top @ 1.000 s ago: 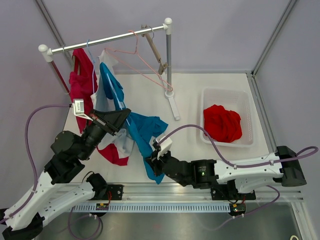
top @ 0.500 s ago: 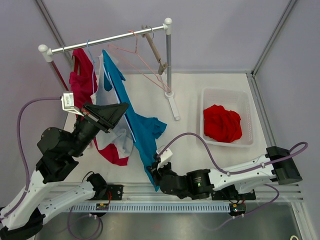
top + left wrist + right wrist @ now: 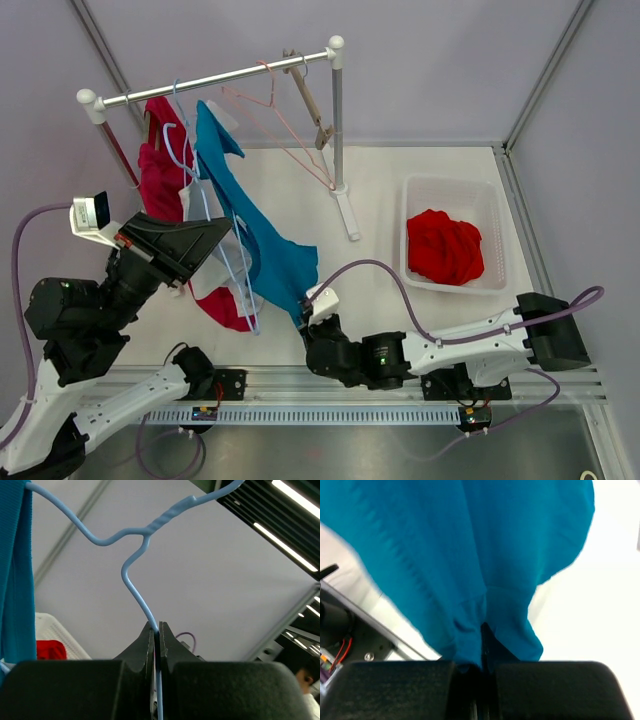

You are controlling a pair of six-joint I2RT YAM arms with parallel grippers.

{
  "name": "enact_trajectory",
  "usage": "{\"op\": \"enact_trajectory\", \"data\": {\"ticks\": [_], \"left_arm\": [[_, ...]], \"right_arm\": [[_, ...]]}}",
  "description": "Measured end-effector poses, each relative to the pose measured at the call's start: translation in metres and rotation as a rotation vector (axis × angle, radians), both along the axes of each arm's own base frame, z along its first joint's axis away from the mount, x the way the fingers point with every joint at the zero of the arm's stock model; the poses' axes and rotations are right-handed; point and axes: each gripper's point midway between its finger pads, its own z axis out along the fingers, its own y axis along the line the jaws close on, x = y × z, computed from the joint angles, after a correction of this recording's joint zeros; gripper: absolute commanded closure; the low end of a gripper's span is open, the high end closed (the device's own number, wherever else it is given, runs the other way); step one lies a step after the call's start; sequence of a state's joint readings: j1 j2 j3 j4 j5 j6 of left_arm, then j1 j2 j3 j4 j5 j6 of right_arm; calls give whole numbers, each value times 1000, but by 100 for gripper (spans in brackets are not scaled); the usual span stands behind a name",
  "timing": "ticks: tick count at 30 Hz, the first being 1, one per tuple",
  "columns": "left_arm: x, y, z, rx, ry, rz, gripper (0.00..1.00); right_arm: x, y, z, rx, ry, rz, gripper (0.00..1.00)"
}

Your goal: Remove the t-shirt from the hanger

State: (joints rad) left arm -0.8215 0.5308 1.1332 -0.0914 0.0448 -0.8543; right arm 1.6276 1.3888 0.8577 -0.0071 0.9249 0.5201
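Left arm [image 3: 85,325] — standing raised at the left, wrist tilting upward; left gripper [image 3: 228,234], jaws pinching tight on the hanger [image 3: 167,516] wire.
Right arm [image 3: 455,345] — lying low along the near edge, reaching leftward; right gripper [image 3: 482,626], jaws clamping the t-shirt [image 3: 470,540] hem.

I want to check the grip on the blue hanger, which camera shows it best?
Left wrist view: up close, the left gripper is shut on the blue hanger wire. The top view shows the hanger against the teal t-shirt, the grip hidden. The right wrist view shows only shirt fabric.
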Motion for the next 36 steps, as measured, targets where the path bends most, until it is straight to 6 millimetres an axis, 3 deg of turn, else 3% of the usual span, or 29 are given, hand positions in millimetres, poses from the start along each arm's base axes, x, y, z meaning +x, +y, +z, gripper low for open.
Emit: {"op": "enact_trajectory", "data": {"ticks": [2,7,8,12,18,22,24,26,27,29,31,36], "left_arm": [[-8,-2,2,-3,-5,-43,100],[-22,-9,1,11,-18,-130,100],[-25,-10,1,13,-17,-152,100],[-38,-17,-3,32,-19,-233,100],[-59,-26,-14,78,-25,-365,100],[-75,-30,-23,125,-40,-454,100],[-84,-31,-27,151,-50,-504,100],[-93,-31,-31,174,-61,-545,100],[-96,-30,-32,184,-65,-557,100],[-101,-27,-38,207,-70,-571,100],[-109,-21,-44,234,-73,-577,100],[-130,4,-49,311,-126,-540,99]], "right_arm": [[5,4,11,-4,-35,9,96],[5,9,61,80,-109,69,10],[5,8,73,107,-123,80,4],[9,7,121,185,-190,147,1],[72,-1,169,256,-261,133,0],[88,12,191,277,-287,174,0],[89,21,200,292,-291,208,6],[91,26,205,298,-295,237,24],[92,28,208,303,-296,246,59],[96,28,211,307,-299,243,83],[100,25,215,306,-302,218,96],[117,5,219,287,-312,83,100]]}}
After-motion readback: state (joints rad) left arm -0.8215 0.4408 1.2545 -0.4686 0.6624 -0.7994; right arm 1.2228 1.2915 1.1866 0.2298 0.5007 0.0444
